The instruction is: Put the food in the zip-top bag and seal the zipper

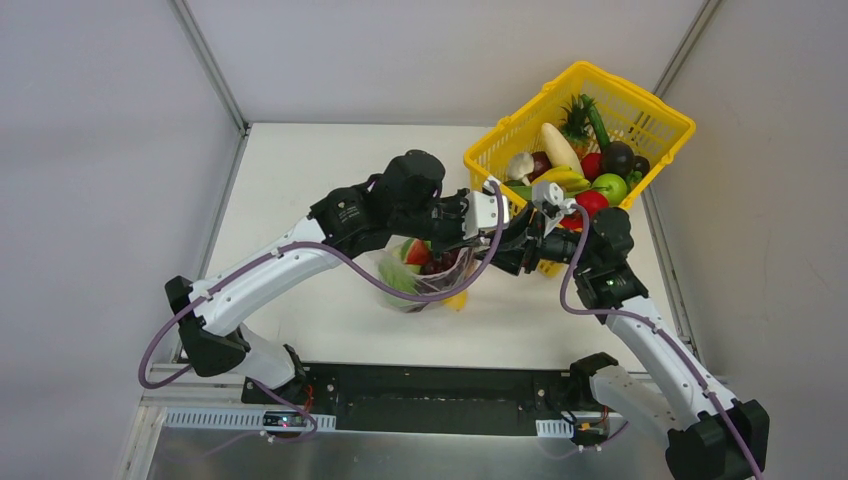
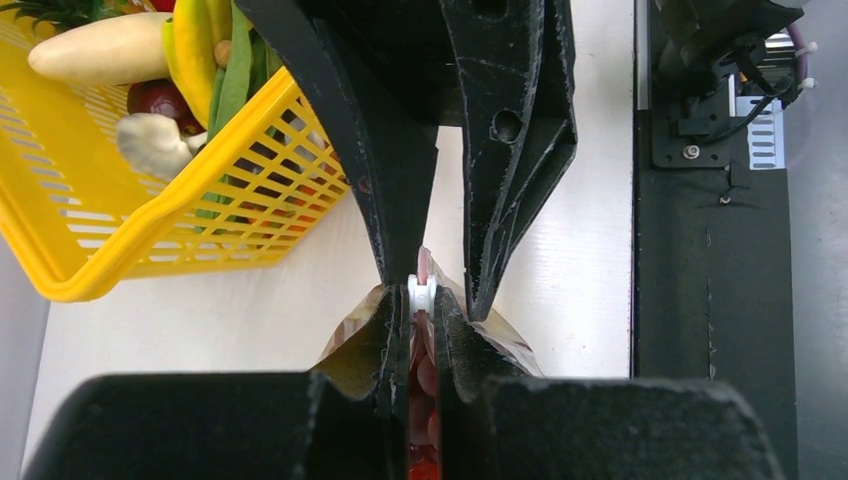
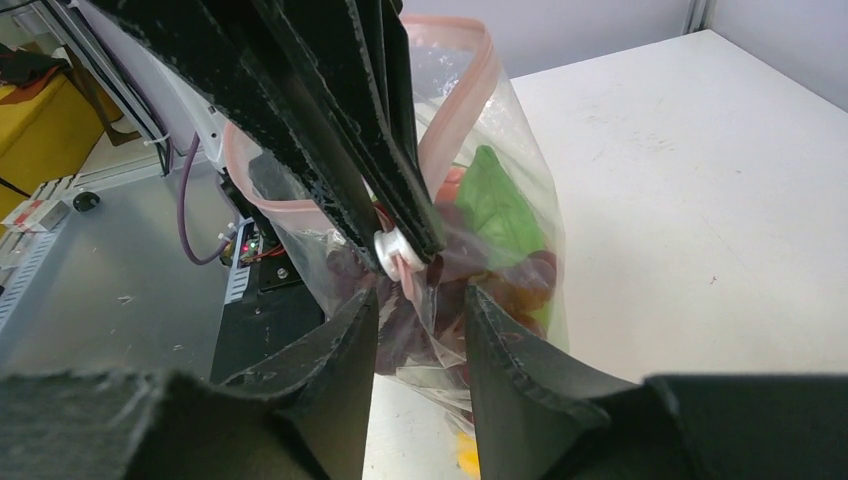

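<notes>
Zip-top bag (image 1: 402, 285) is stood on the table (image 1: 300, 180); food (image 1: 416, 252) is held inside it, zipper (image 3: 466, 90) at its top. Behind and right of the bag, the basket (image 1: 637, 95) is set, further food piled in it.

Overhead camera looks down from behind; both close wrist cameras share the zip-top bag (image 3: 500, 200).

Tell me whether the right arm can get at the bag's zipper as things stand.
Probably yes. The right gripper is open, with a finger on either side of the zip-top bag's zipper. The left gripper, shut on the zipper at the white slider, crowds that spot.
</notes>
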You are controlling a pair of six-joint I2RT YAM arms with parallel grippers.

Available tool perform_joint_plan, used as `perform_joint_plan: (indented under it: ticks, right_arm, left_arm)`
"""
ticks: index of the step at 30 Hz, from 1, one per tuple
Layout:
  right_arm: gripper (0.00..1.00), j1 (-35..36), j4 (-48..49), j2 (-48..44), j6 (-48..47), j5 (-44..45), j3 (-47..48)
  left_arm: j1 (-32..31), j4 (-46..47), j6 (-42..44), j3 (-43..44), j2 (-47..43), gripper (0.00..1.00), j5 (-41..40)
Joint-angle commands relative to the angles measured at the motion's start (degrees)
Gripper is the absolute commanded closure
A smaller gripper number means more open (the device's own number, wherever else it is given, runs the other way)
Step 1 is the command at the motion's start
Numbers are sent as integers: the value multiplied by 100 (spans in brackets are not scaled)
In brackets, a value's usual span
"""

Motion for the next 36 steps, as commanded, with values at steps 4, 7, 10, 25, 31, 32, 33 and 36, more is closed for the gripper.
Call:
perform_joint_plan:
  ticks: [4, 7, 10, 25, 31, 32, 33, 36]
  right_arm:
    - [68, 56, -10, 155, -385, -278, 391]
    - [80, 61, -3, 168, -402, -205, 391]
    - [95, 69, 22, 122, -389, -103, 382]
    - [100, 54, 297, -132, -15, 792, -34]
    - [100, 55, 596, -116, 144, 759, -137]
    - [100, 56, 647, -133, 154, 754, -144]
    - [100, 58, 675, -141, 156, 710, -146]
    - [100, 59, 701, -158, 159, 395, -93]
  left_arm:
    - [5, 24, -3, 321, 6, 100, 339]
    - [11, 6, 4, 321, 14, 100, 369]
    - [8, -38, 13, 321, 15, 100, 375]
    - [19, 31, 190, -446, -737, 100, -726]
    - [29, 83, 171, -678, -990, 100, -950]
    - [22, 82, 160, -680, -1003, 100, -959]
    - [24, 90, 160, -681, -1009, 100, -972]
    - [27, 148, 137, -640, -990, 100, -887]
